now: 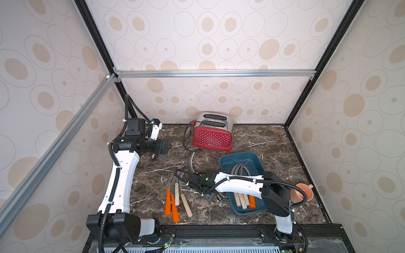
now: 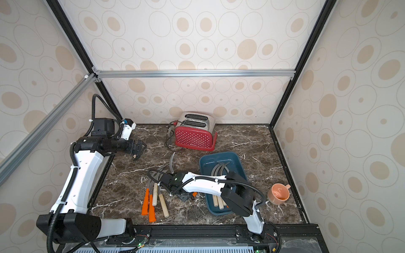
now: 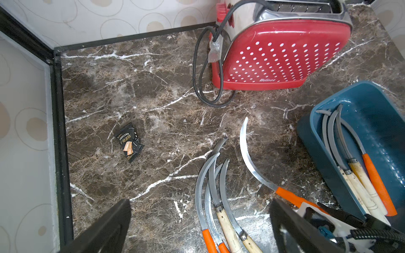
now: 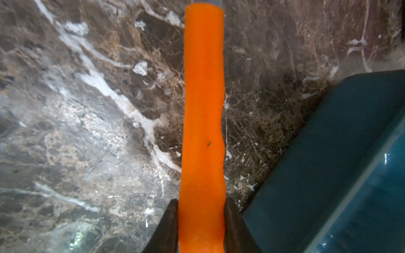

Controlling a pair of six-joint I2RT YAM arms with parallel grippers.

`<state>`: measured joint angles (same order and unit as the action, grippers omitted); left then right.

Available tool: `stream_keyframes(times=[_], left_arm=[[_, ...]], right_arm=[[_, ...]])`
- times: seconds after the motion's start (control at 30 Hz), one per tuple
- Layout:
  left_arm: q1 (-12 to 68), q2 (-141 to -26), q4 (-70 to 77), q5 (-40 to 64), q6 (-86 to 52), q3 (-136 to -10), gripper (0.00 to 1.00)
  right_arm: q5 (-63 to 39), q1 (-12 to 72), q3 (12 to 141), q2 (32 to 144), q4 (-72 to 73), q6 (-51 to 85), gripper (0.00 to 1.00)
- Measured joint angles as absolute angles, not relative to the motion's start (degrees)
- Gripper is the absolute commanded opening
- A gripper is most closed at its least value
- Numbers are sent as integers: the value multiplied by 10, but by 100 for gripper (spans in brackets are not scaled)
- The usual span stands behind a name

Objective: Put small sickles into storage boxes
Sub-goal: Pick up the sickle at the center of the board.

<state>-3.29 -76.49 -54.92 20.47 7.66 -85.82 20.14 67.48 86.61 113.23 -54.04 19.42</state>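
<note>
White arm shells (image 1: pixel 128 173), black joints (image 1: pixel 275 197) — ribbed black cables (image 1: pixel 241 180), perhaps zip-tied

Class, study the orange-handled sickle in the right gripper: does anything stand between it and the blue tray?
Nothing visible does. The right gripper is shut on the orange-handled sickle, and only bare marble table separates it from the blue tray's raised wall. Four sickles already lie inside.

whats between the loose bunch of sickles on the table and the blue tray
One orange-handled sickle, its handle clamped in the right gripper, over otherwise bare marble. The left wrist view shows it clearest.
</note>
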Motion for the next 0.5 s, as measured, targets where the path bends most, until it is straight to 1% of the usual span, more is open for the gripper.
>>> stream_keyframes(times=[0.27,0.5], left_arm=[[-33,-765,-549,205,74,-865,99],[-33,-766,-549,207,74,-865,99]], right_arm=[[200,672,875,1090,-564,192,6],[202,651,863,1023,-585,199,6]])
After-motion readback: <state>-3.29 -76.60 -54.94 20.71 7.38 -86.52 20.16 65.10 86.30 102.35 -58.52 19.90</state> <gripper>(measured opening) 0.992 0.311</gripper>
